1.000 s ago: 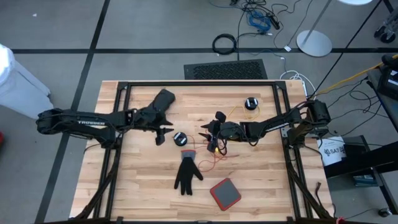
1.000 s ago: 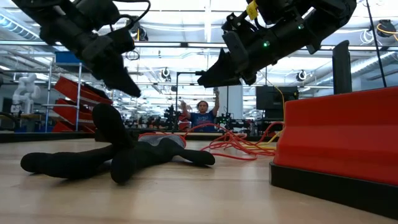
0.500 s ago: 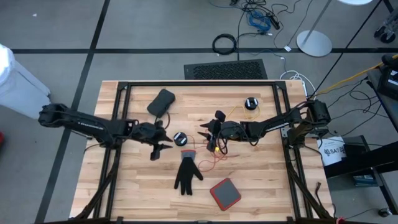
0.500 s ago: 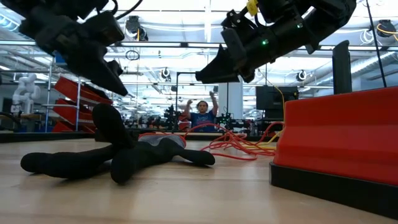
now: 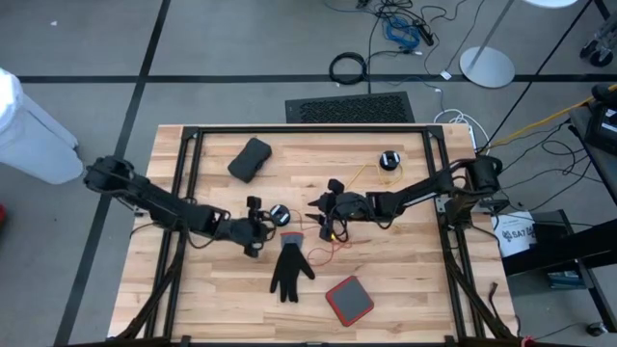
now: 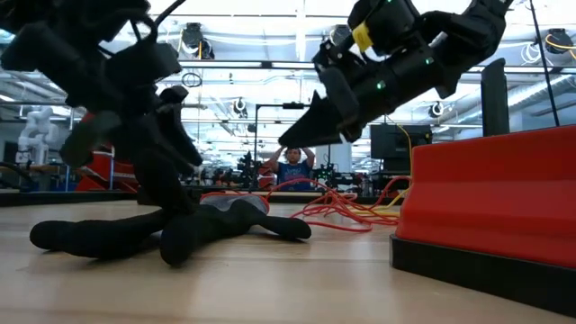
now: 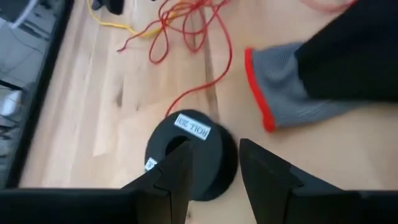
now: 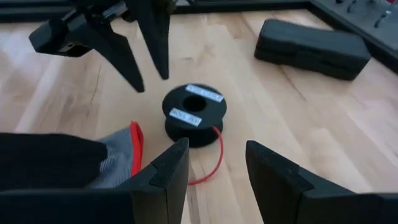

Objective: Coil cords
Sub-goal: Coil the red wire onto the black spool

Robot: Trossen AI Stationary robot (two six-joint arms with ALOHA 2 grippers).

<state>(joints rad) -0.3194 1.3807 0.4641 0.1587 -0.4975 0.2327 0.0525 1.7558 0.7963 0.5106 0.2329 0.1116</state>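
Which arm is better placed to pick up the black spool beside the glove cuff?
Left, probably. The left gripper sits open right next to the black spool, its fingers straddling it in the wrist view. The right gripper, also open, hangs farther off over the tangled cords.

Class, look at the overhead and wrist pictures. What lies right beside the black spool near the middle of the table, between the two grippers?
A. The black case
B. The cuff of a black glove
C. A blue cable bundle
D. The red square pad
B: the black spool sits just by the grey, red-edged cuff of the black glove, as the right wrist view also shows.
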